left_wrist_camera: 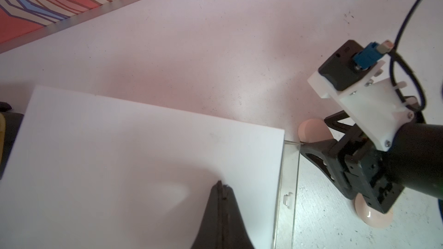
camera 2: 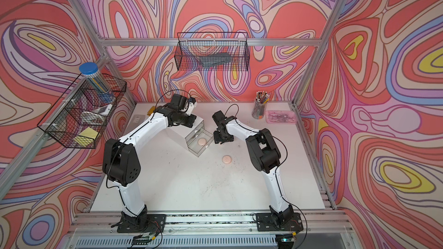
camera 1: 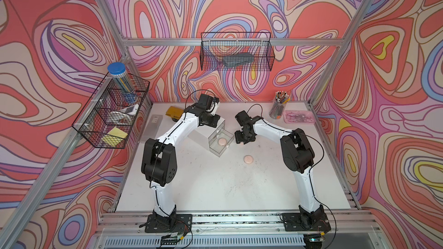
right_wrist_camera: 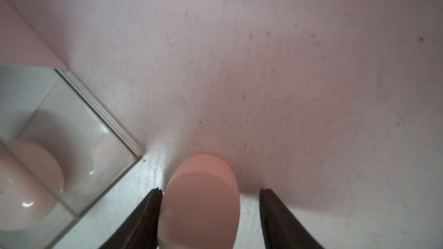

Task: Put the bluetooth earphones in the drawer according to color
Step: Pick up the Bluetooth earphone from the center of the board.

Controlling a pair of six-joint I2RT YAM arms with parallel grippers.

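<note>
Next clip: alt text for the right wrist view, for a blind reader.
The right gripper stands open astride a pale pink earphone case on the white table, with a gap left on one side. Beside them, the pulled-out clear drawer holds another pink case.

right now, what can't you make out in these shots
Pink case between the jaws of the right gripper: cut off by the frame edge in the right wrist view, nearly covered by the gripper in both top views.
Shut drawers: contents hidden under the left arm in both top views, under the white cabinet top in the left wrist view.
Dark item in the back wire basket: too small, behind mesh.
</note>
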